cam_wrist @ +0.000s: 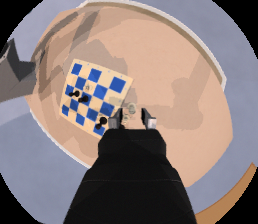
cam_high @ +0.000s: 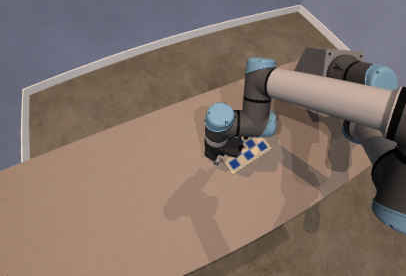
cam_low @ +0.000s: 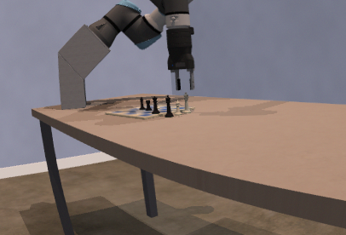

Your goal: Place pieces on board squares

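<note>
The blue-and-cream chessboard (cam_high: 261,148) (cam_low: 123,111) (cam_wrist: 109,76) lies on the table. My gripper (cam_low: 183,86) (cam_wrist: 131,113) (cam_high: 216,161) is open and empty. It hangs straight over a tall white piece (cam_low: 187,102) (cam_wrist: 132,106) that stands just off the board's edge, with the fingertips a little above its top. A shorter white piece (cam_low: 178,108) stands beside it; I cannot tell king from bishop. A tall black piece (cam_low: 169,106) (cam_wrist: 100,121) stands at the board's near edge. Three more black pieces (cam_low: 148,105) (cam_wrist: 80,95) stand on the board.
The arm's grey pedestal (cam_low: 74,72) (cam_high: 320,62) stands at the table's far corner behind the board. The table edge (cam_low: 170,166) runs in front, with the floor below.
</note>
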`<state>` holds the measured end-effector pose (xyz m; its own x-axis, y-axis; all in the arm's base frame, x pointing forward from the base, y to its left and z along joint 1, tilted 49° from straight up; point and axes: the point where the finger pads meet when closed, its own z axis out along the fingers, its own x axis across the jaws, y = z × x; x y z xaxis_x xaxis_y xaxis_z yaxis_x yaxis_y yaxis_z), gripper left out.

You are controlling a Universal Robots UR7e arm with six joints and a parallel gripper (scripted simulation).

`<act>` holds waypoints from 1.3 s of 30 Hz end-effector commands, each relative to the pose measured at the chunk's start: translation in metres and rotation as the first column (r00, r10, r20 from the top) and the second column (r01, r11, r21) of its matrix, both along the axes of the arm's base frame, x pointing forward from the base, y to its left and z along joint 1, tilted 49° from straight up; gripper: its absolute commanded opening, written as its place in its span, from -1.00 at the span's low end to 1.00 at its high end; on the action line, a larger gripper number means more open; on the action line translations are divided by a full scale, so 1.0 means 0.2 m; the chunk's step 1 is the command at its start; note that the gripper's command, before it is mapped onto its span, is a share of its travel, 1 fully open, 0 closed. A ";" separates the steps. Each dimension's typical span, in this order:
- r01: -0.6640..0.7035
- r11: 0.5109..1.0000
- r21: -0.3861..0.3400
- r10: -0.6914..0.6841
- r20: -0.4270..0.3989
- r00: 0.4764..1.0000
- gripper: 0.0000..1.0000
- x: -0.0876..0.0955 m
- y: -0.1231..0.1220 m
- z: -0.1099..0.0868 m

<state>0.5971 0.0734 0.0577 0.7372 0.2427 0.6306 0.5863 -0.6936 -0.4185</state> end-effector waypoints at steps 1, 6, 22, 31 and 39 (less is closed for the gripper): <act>0.001 1.000 0.000 -0.001 0.001 1.000 0.58 0.00 0.00 0.00; 0.001 1.000 0.000 -0.001 0.001 1.000 0.58 0.00 0.00 0.00; 0.001 1.000 0.000 -0.001 0.001 1.000 0.58 0.01 0.01 -0.01; 0.001 1.000 0.000 -0.001 0.001 1.000 0.58 0.03 0.05 -0.05; 0.001 1.000 0.000 -0.001 0.001 1.000 0.58 0.06 0.12 -0.12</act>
